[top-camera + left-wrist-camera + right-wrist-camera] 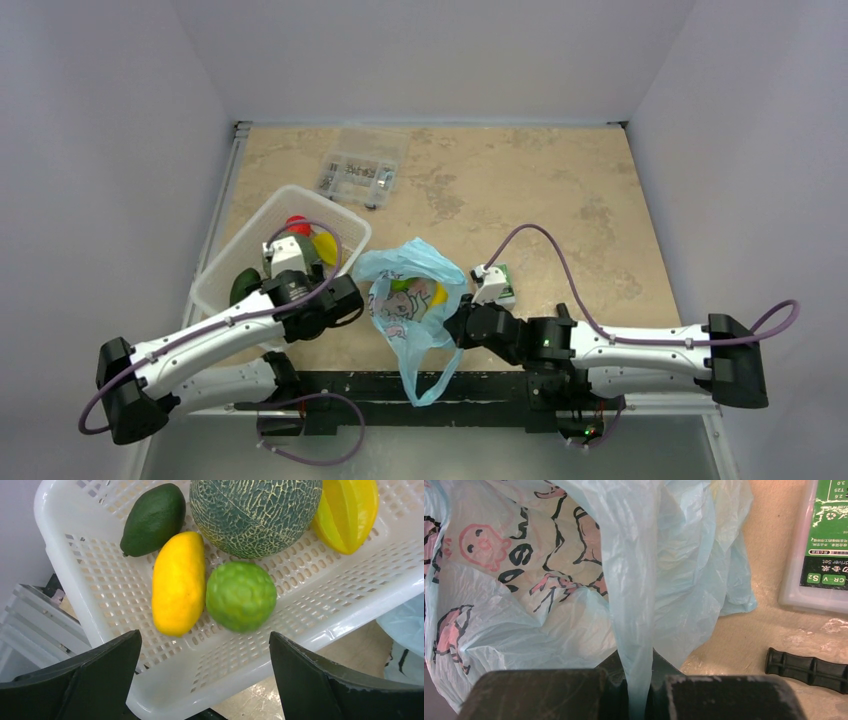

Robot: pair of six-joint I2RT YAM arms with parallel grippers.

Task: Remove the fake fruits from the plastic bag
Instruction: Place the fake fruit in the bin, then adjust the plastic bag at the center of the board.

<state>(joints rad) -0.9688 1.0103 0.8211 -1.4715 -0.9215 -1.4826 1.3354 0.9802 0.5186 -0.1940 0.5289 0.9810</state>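
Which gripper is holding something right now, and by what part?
The right gripper pinches the bag by a stretched strip of its film, possibly a handle. The left gripper is open above the basket, holding nothing.

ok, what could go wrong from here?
1. Right claw pinches only a thin strip of the bag; a pull could slip or tear it.
2. Fruits remain inside; the slack film could fold over them.
3. Left claw hangs open low over the basket rim; swinging to the bag, it could snag it.
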